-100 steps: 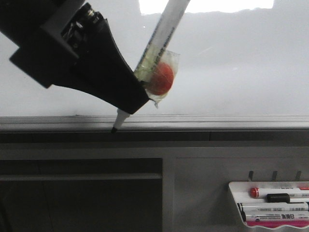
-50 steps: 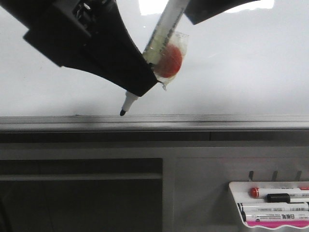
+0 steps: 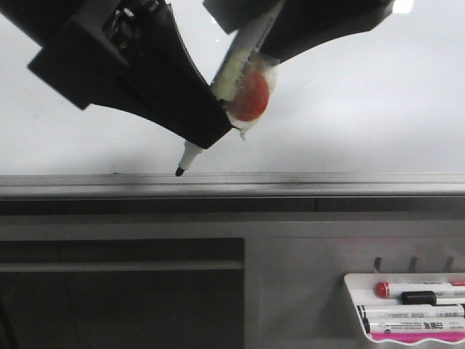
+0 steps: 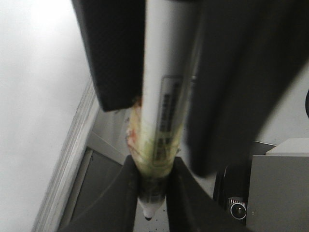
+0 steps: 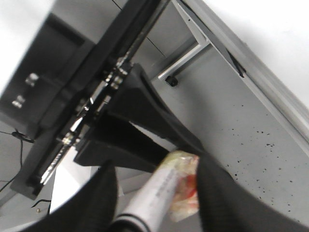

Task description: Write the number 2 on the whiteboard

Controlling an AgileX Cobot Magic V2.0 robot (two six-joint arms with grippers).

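I am holding a marker in my left hand, the fingers clamped on its lower barrel just above the tip. The black tip is pointing down at the grey ledge along the foot of the whiteboard, hovering just above it; I cannot tell whether it is touching anything. My right hand is sitting higher up the same marker with a finger on either side of the barrel; whether those fingers are actually pressing on it I cannot tell. A scrap of clear wrap with a red lump is sticking to the barrel where my left fingers are gripping.

The whiteboard is standing upright ahead of me, glossy and pale, filling the upper part of the front view. I am seeing no line on it, so I am judging that the number 2 is not yet begun.

The marker looks light, stiff and smooth, so I am expecting it to twist or slide in a loose grip once the tip drags on the board. Holding it low, near the tip, is giving me the best control. The wrap is likely making the grip softer and less sure. The board looks hard and slick, so light, even pressure should be enough.

A small white tray of spare markers is hanging below, to my right.
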